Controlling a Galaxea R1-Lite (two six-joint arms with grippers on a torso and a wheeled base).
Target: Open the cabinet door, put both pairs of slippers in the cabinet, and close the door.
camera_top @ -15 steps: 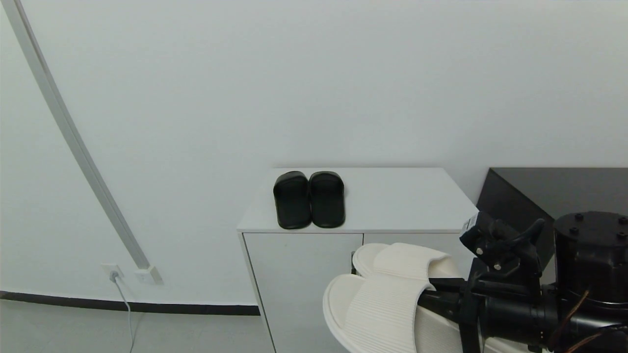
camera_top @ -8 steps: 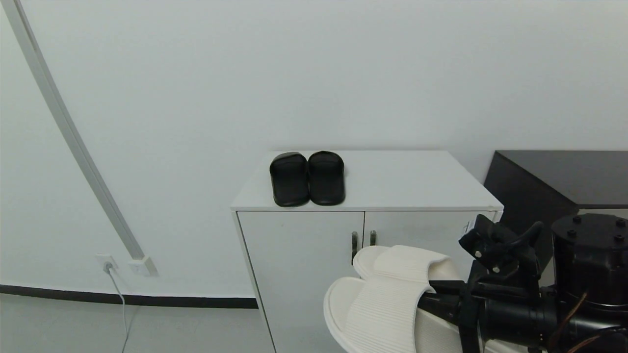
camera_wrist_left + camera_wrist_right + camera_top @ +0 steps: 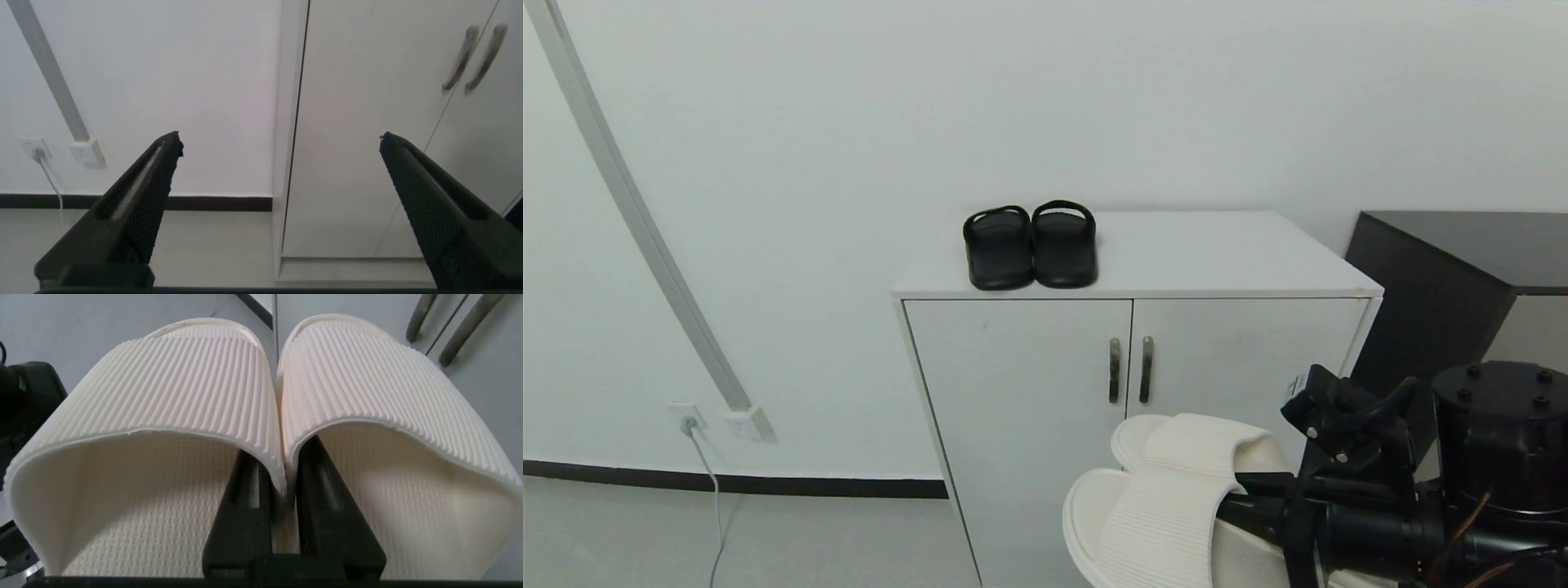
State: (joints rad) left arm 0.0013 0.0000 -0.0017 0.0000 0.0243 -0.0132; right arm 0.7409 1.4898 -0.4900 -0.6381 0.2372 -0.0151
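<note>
- Right now the white slippers (image 3: 1168,498) hang side by side in my right gripper (image 3: 279,490), toes pointing away from my arm, low in the head view at about 5 o'clock from its centre
- My right fingers (image 3: 245,498) run in under the ribbed straps and are clamped on the two inner strap walls, which press together between them
- Up at 11 o'clock from that pair, the black slippers (image 3: 1031,245) sit touching each other on the cabinet (image 3: 1217,253), at the left front part of its white top, toes toward the wall
- Both cabinet doors are closed: the left door (image 3: 1013,408) and the right door (image 3: 1241,351) meet at a centre seam, with two dark upright handles (image 3: 1114,370) just beside each other, at 12 o'clock from the white pair
- My left gripper (image 3: 278,151) is spread wide with nothing between its fingers; it hangs low in front of the cabinet's left side, apart from it
- At 3 o'clock from the cabinet stands a black unit (image 3: 1462,245), near it
- At 8 o'clock, on the white wall, a socket (image 3: 686,412) has a grey cable (image 3: 712,498) running down to the floor, and a pale slanted conduit (image 3: 629,204) ends just beside it
</note>
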